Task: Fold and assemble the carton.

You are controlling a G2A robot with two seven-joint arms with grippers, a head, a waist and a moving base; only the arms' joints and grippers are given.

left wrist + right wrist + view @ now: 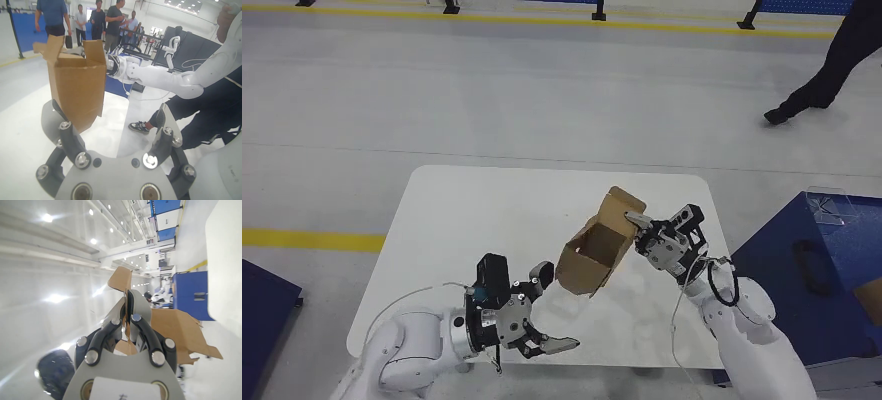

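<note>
Brown corrugated cardboard carton [594, 248] is held off the white rounded table [472, 220], tilted, with one open end turned toward the top camera. A dark interior is seen through that end. The carton is located over the table's middle-right part, between the two arms.

Right end effector [640, 228]: clenched on a carton panel or flap at the upper end. In the right wrist view the end effector [127, 294] is seen with a thin cardboard edge pinched between its closed fingers. The rest of the carton [175, 328] is spread out beyond it.

Left end effector [550, 308]: released, fingers spread wide, nothing held. It is placed near the table's near edge, just beside the carton's lower end. In the left wrist view the end effector [108, 108] is aimed at the carton [77, 83], whose lower corner comes down beside one finger. Whether contact is made cannot be told.

Progress, as judged: the carton is taken to be opened out into a box-shaped sleeve, so the first stage appears done. Flaps at the upper end are seen standing out unfolded, with ragged edges. At the lower end a loose flap hangs. No end is seen closed.

Left to do, by this reading: flaps at both ends to be folded in and tucked, and the carton to be set square on the table. The task is put at an early-to-middle stage.
</note>
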